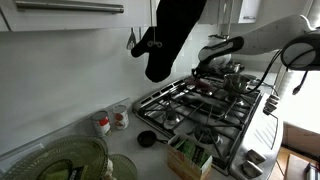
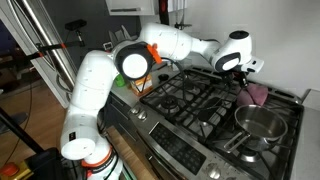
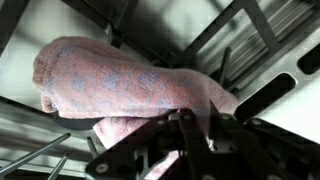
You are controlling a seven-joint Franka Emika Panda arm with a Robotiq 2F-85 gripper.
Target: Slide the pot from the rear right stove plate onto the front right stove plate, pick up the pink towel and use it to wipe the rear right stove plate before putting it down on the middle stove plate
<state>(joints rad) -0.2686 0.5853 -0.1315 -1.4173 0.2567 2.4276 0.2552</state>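
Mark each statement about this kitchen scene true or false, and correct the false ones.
1. The pot stands at the front of the stove. True.
2. The pot has a lid on it. False: it is open, with no lid.
3. The pink towel lies on the counter beside the stove. False: it lies on the rear grate behind the pot, under the hand.
4. A black oven mitt hangs above the counter next to the stove. True.
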